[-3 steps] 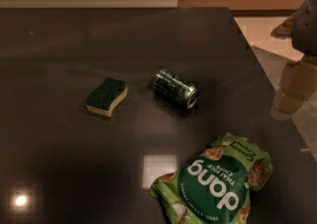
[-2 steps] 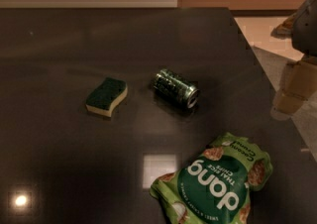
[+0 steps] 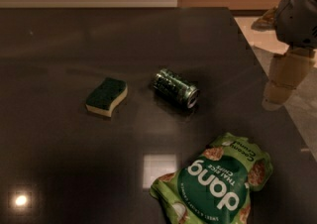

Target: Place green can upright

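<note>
Camera view, working from the near edge outward: closest to me lies the green "dang" chips bag, flat on the dark table, with a bright lamp reflection just to its left. Farther in, near the middle of the table, the green can lies on its side, one silver end turned toward the near right. The green-topped sponge sits to its left, apart from it. Out at the right edge of the picture, past the table's side and well apart from the can, hangs the gripper. It is open, and I see nothing in it. By my reckoning the task has hardly started: the can is neither grasped nor stood up. What is left is to reach in, take the can, turn it onto one end and release.
</note>
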`<state>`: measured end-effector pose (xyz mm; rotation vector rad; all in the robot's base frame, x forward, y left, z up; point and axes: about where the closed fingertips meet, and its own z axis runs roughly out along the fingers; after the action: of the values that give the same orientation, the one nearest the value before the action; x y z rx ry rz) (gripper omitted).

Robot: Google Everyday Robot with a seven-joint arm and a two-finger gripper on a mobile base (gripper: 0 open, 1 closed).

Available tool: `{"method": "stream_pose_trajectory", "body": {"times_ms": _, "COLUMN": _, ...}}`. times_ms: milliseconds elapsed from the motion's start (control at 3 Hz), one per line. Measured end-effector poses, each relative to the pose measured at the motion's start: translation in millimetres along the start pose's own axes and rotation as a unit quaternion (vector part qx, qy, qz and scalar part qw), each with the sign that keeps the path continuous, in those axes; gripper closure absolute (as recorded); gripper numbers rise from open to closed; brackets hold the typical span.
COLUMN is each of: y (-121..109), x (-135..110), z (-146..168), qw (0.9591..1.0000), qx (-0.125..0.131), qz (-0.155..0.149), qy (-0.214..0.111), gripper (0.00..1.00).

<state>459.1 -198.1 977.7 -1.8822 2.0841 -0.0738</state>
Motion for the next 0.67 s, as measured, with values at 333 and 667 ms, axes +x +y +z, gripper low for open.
{"method": "stream_pose_trajectory", "body": {"times_ms": 333, "y": -13.0, "x": -16.8, "z": 9.0, "qw": 0.9969, "qx": -0.003, "qz": -0.074, "qy": -0.029, "gripper": 0.0}}
{"method": "stream_pose_trajectory", "body": {"times_ms": 667, "y": -21.4, "x": -37.9, "z": 16.0, "qw": 0.9836, "qx": 0.001, "qz": -0.167, "qy": -0.069, "gripper": 0.0}}
